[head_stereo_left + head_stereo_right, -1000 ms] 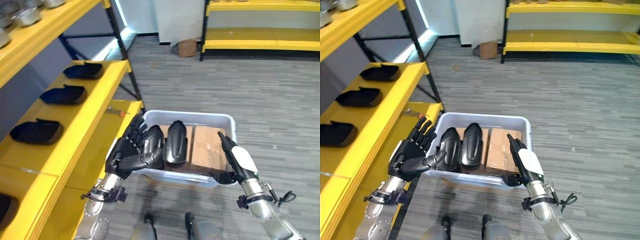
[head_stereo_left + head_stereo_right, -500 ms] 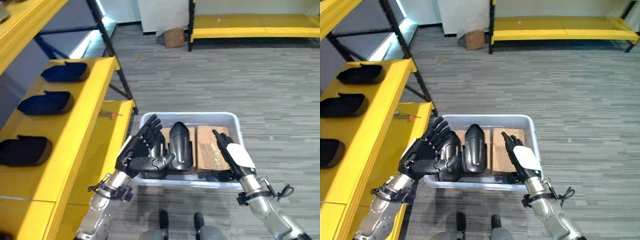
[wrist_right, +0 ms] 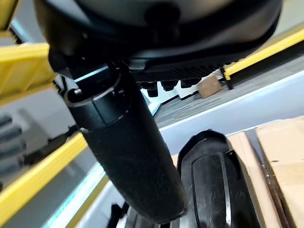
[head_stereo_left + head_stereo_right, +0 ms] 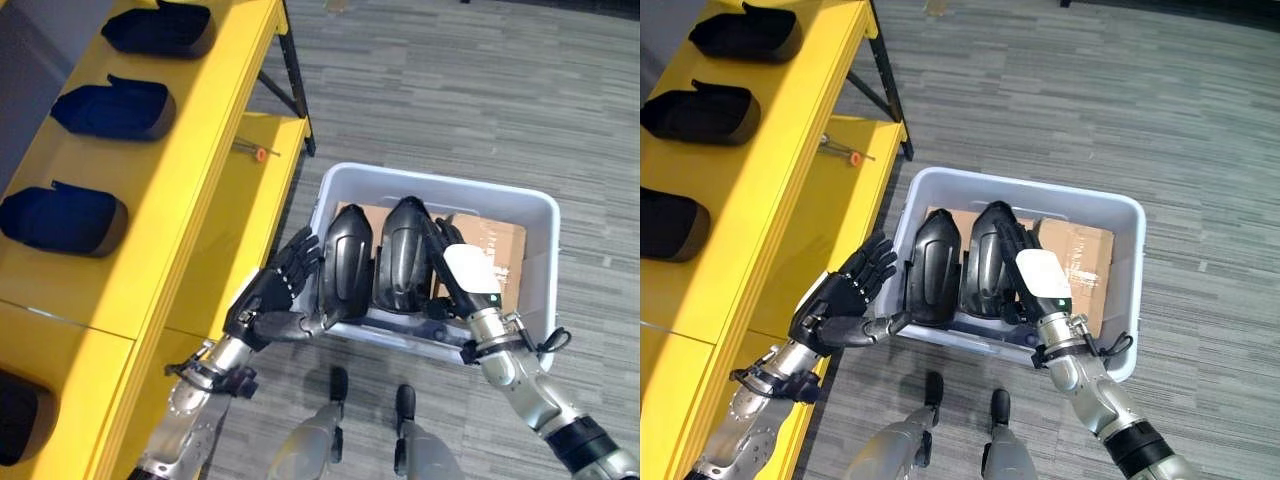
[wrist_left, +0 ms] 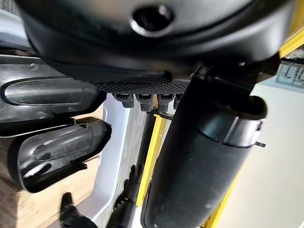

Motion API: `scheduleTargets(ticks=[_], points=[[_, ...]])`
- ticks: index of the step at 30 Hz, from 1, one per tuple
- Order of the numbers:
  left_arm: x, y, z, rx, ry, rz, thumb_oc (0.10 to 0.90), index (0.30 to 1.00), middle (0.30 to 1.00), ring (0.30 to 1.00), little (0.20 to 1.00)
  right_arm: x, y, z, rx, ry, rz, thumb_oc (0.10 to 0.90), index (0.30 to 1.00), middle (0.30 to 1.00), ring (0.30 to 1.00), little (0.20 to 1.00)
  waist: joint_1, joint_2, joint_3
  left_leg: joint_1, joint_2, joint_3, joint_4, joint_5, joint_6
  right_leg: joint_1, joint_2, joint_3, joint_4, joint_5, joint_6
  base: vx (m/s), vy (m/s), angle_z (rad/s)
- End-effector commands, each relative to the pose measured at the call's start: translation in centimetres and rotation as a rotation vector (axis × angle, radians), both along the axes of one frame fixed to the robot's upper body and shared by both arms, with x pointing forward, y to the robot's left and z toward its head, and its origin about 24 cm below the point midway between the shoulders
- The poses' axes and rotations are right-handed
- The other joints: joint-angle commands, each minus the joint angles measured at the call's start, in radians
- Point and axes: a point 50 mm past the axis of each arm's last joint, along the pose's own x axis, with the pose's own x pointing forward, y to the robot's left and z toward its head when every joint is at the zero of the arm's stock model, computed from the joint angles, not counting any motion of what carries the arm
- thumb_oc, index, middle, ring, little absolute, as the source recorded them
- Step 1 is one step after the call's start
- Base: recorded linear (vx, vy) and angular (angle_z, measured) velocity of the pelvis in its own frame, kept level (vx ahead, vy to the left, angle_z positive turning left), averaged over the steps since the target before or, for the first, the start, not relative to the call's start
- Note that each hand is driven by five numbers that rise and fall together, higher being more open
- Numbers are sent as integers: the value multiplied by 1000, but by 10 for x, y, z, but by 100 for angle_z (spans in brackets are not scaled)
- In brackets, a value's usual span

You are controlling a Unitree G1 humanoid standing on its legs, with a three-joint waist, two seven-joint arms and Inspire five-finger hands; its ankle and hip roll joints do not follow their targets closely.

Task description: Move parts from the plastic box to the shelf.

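Note:
A white plastic box point(image 4: 540, 215) stands on the floor with two black shell-shaped parts upright in it, one on the left point(image 4: 346, 262) and one on the right point(image 4: 400, 255), beside a cardboard piece point(image 4: 495, 245). My left hand point(image 4: 270, 300) is open just outside the box's left wall, fingers spread, its thumb reaching towards the left part. My right hand point(image 4: 455, 275), with a white cover, is open with straight fingers held above the right part's side. Past the thumb point(image 3: 128, 156) in the right wrist view lies that part point(image 3: 213, 180).
The yellow shelf point(image 4: 200, 150) runs along the left and carries several black parts point(image 4: 110, 108) in a row. A small orange-tipped tool point(image 4: 255, 152) lies on the lower shelf board. Grey carpet floor lies beyond and to the right of the box.
The camera has tilted down towards the box. My left hand has come off the left part to the box's left wall. My right hand has shifted from the cardboard to the right part.

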Motion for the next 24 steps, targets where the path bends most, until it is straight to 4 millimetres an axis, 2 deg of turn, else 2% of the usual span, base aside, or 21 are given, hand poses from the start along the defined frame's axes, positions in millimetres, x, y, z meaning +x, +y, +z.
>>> scheduleTargets(ticks=[1, 5, 9, 17, 24], points=[[-1, -6, 45, -106, -227, -67, 900, 1000, 1000, 1000, 1000, 13, 14, 36, -29, -223, 51, 900, 1000, 1000, 1000, 1000, 12, -21, -46, -70, 16, 17, 52, -43, -9, -30, -21, 25, 140, -71, -7, 6, 9, 7], [-1, -5, 46, -108, -233, -76, 900, 1000, 1000, 1000, 1000, 20, 7, 27, -41, -194, -17, 900, 1000, 1000, 1000, 1000, 29, -17, -22, -91, 10, 10, 61, -40, -6, -48, -23, 16, 149, -73, -7, 1, -1, 8], [-1, -4, 47, -107, -239, -86, 900, 1000, 1000, 1000, 1000, 20, 8, 24, -66, -201, -15, 900, 1000, 1000, 1000, 1000, 35, -13, 1, -107, 6, 6, 58, -35, -3, -68, -22, 14, 159, -75, -6, 5, -1, 6], [1, -10, 48, -101, -235, -111, 900, 1000, 1000, 1000, 1000, 21, 11, 30, -89, -240, -5, 900, 1000, 1000, 1000, 1000, 38, -13, 35, -123, 3, 9, 57, -32, 2, -99, -22, 15, 176, -74, -3, -11, -13, 4], [0, -7, 46, -92, -228, -103, 900, 1000, 1000, 1000, 1000, 20, 11, 20, -126, -153, 14, 900, 1000, 1000, 1000, 1000, 42, -15, 49, -126, 4, 13, 66, -36, 3, -116, -24, 11, 191, -74, -1, 7, -25, 0]])
